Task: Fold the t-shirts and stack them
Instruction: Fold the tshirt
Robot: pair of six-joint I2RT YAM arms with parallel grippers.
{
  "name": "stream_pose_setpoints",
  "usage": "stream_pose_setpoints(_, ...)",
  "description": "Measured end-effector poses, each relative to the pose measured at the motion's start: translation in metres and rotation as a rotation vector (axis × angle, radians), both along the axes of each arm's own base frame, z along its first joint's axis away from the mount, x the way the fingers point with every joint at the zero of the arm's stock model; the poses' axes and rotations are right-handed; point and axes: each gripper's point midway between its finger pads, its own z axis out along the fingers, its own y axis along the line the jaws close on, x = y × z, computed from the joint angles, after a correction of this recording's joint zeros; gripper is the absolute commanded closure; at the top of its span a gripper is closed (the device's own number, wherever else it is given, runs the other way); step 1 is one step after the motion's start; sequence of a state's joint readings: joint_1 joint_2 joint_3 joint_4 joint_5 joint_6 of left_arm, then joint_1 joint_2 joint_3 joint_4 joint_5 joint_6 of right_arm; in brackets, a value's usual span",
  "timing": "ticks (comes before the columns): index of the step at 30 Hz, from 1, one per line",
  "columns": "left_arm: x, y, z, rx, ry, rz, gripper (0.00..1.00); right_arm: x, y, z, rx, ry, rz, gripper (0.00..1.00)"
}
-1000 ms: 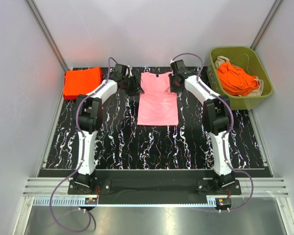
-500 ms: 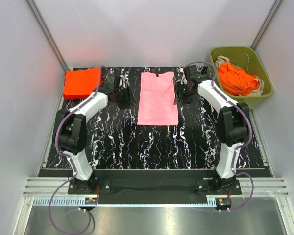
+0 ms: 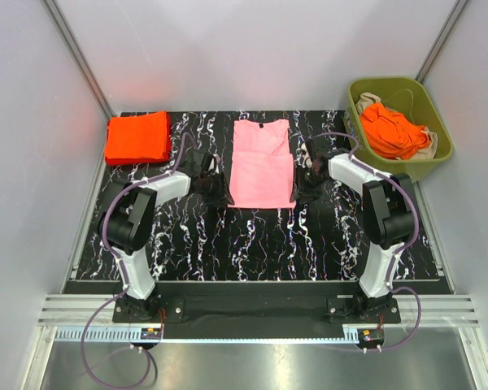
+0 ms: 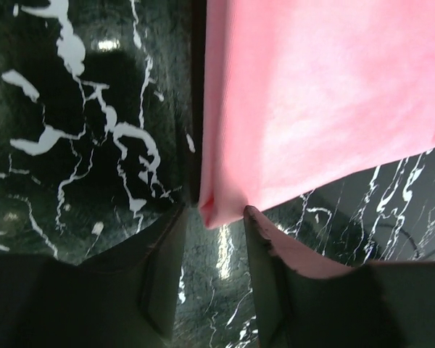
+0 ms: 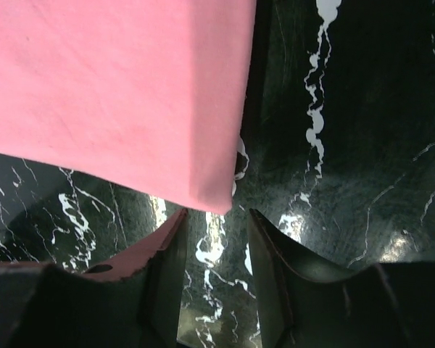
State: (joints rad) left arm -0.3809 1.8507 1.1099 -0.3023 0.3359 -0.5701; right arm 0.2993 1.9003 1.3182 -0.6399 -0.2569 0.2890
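A light pink t-shirt [image 3: 262,162] lies flat mid-table, folded into a long narrow strip with its dark neck label at the far end. My left gripper [image 3: 218,193] stands open at the strip's near left corner. In the left wrist view that corner [image 4: 212,206] sits right at the mouth of the left gripper [image 4: 216,212], not pinched. My right gripper [image 3: 303,193] is open at the near right corner. In the right wrist view the pink t-shirt [image 5: 116,87] ends just ahead of the right gripper [image 5: 217,214]. A folded orange-red t-shirt [image 3: 137,136] rests at the far left.
An olive-green bin [image 3: 435,154] at the far right holds crumpled orange-red t-shirts [image 3: 393,130]. The black marbled table top [image 3: 252,244] stretches toward the arm bases. Grey walls close in on the left, right and back.
Both grippers have moved from about the middle of the pink shirt's length down along its sides to the near corners. The right gripper's jaws opened on the way.
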Motion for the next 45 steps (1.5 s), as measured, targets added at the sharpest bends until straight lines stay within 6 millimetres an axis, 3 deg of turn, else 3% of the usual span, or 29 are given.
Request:
stream_pose_setpoints(2, 0.003, -0.002, -0.001, -0.010, -0.007, 0.001, 0.73, 0.000, 0.001, -0.003, 0.010, -0.005, -0.001, 0.57)
stream_pose_setpoints(7, 0.002, -0.004, -0.006, -0.024, -0.002, -0.003, 0.89, 0.004, 0.005, -0.012, 0.025, -0.015, -0.001, 0.63)
stream_pose_setpoints(8, 0.002, -0.005, -0.006, -0.025, -0.003, -0.003, 0.88, 0.004, 0.005, -0.014, 0.025, -0.014, -0.001, 0.67)
stream_pose_setpoints(10, 0.001, -0.005, -0.006, -0.030, -0.006, -0.006, 0.64, 0.003, 0.004, -0.019, 0.023, -0.009, -0.003, 0.81)
stream_pose_setpoints(11, 0.000, -0.005, -0.006, -0.033, -0.006, -0.008, 0.60, 0.001, 0.004, -0.022, 0.022, -0.003, -0.005, 0.84)
stream_pose_setpoints(14, 0.000, -0.007, 0.003, -0.050, -0.018, -0.009, 0.55, -0.001, 0.003, -0.025, 0.022, 0.003, -0.011, 0.91)
stream_pose_setpoints(18, 0.001, -0.008, 0.007, -0.053, -0.026, -0.010, 0.58, 0.000, 0.004, -0.025, 0.024, -0.001, -0.014, 0.92)
stream_pose_setpoints(21, 0.002, -0.008, 0.006, -0.052, -0.017, -0.014, 0.69, 0.000, 0.004, -0.025, 0.025, -0.003, -0.014, 0.92)
stream_pose_setpoints(22, 0.002, -0.009, 0.004, -0.052, -0.013, -0.015, 0.81, 0.000, 0.004, -0.025, 0.025, -0.004, -0.014, 0.92)
stream_pose_setpoints(25, -0.001, -0.009, -0.006, -0.044, 0.016, -0.019, 1.00, 0.000, 0.004, -0.026, 0.026, -0.003, -0.015, 0.94)
stream_pose_setpoints(31, -0.006, -0.009, -0.006, -0.056, 0.014, -0.029, 1.00, -0.006, 0.003, -0.025, 0.034, -0.010, -0.027, 0.96)
stream_pose_setpoints(39, -0.059, -0.001, -0.007, -0.029, 0.040, -0.058, 0.98, -0.046, -0.005, -0.026, 0.051, 0.044, -0.072, 0.92)
stream_pose_setpoints(42, -0.081, 0.003, -0.007, -0.019, 0.046, -0.066, 0.78, -0.063, -0.007, -0.025, 0.068, 0.059, -0.094, 0.79)
stream_pose_setpoints(43, -0.087, 0.004, -0.006, -0.015, 0.049, -0.067, 0.73, -0.070, -0.007, -0.025, 0.073, 0.068, -0.105, 0.71)
stream_pose_setpoints(45, -0.098, 0.006, -0.006, -0.013, 0.053, -0.067, 0.68, -0.080, -0.009, -0.025, 0.088, 0.077, -0.138, 0.65)
